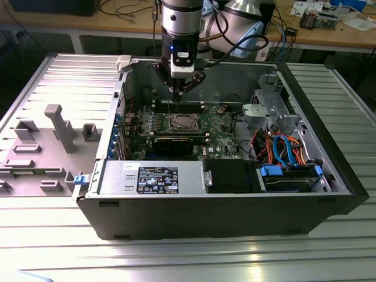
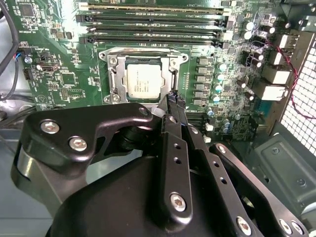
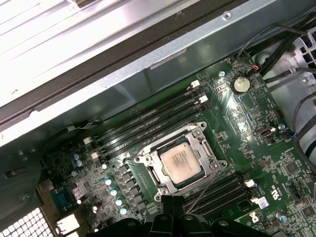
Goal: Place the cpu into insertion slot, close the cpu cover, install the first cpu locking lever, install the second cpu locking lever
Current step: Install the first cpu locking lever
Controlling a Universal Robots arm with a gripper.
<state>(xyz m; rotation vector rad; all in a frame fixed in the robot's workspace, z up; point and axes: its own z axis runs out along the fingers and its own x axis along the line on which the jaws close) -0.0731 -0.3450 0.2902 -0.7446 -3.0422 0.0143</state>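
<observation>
The cpu point(image 2: 144, 81) point(image 3: 181, 160) lies flat in the insertion slot point(image 1: 169, 125) on the green board, silvery top up. The cpu cover point(image 2: 115, 74) point(image 3: 201, 134) is down around the chip as a metal frame. My gripper point(image 1: 178, 92) point(image 2: 171, 98) hangs just above the socket's edge, its black fingers point(image 3: 173, 203) pressed together. A thin wire locking lever point(image 3: 203, 190) stands up from a socket corner and slants towards the fingertips. I cannot tell whether they touch it.
Long black memory slots point(image 2: 153, 22) run beside the socket. The open computer case point(image 1: 194, 205) walls the board in, with a black graphics card point(image 1: 173, 143), drive cage point(image 1: 267, 111) and orange and blue cables point(image 1: 282, 147). A grey fixture plate point(image 1: 41, 147) lies at the exterior view's left.
</observation>
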